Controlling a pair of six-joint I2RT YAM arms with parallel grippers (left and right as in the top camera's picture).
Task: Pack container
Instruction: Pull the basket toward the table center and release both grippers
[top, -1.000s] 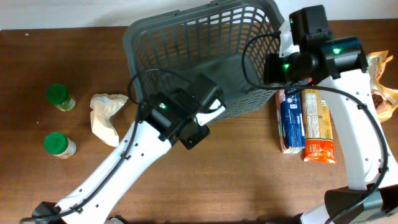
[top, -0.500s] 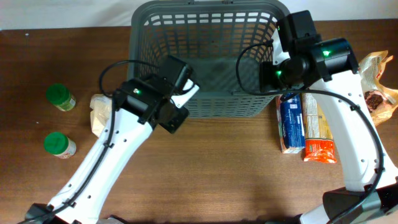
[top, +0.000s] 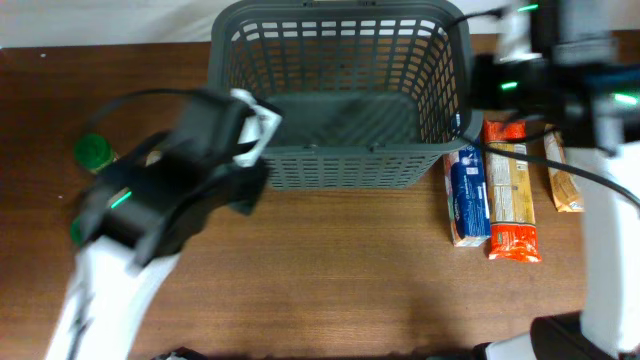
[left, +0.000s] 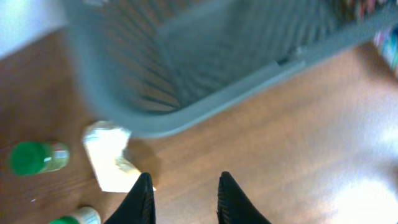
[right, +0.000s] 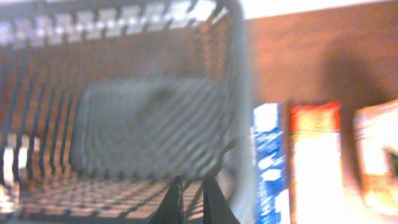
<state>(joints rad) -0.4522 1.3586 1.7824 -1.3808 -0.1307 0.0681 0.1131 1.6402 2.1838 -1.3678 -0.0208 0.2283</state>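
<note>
Grey container (left: 186, 62) ahead of left claw (left: 182, 200), apart; claw empty.

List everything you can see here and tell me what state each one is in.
basket: upright, empty
left gripper: open, empty
right gripper: empty, fingers close together, fully shut unclear
green jar: capped
white packet: crumpled, lying on table
blue packet: lying flat
orange packet: lying flat

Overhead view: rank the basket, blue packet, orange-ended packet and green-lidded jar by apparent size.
1. basket
2. orange-ended packet
3. blue packet, slightly shorter
4. green-lidded jar, partly hidden
</note>
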